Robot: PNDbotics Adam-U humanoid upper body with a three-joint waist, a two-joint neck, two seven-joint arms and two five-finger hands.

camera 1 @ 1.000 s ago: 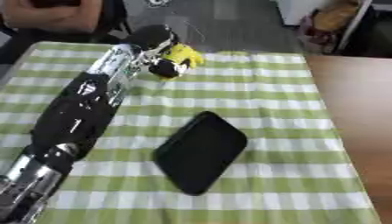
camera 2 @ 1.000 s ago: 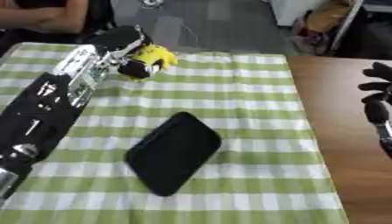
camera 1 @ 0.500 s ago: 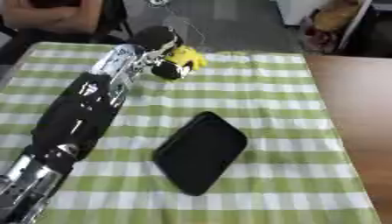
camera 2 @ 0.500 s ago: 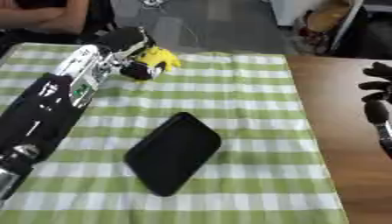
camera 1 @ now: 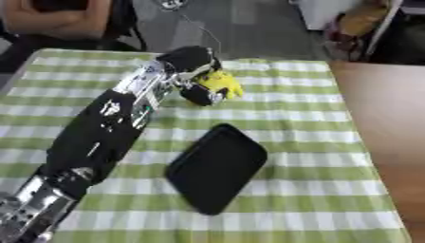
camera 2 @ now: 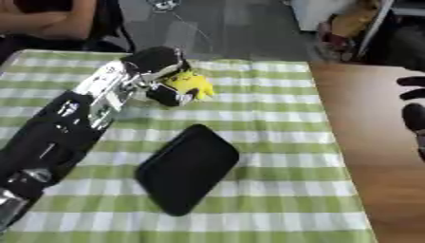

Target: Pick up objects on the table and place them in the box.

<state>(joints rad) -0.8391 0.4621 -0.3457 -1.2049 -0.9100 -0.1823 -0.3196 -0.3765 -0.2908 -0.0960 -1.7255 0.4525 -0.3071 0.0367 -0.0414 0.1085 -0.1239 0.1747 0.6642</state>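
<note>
one arm, the left, runs in from the lower left corner and slants up across the green and white checked cloth [camera 1: 315, 137] to the far part of the table. its left hand [camera 1: 192, 71] is closed there, fingers curled round a small yellow object [camera 1: 220, 83], which pokes out on the right side of the hand, near the cloth's far edge. whether the object is lifted or resting on the cloth cannot be told. nearer the camera and to the right of the forearm, a flat black tray-like box [camera 1: 217, 166] with rounded corners lies askew on the cloth, well apart from the yellow object. at the right edge of the right eye view, dark fingers of the right hand [camera 2: 412, 114] show over the brown table [camera 2: 374, 142]; how far open they are cannot be told.
</note>
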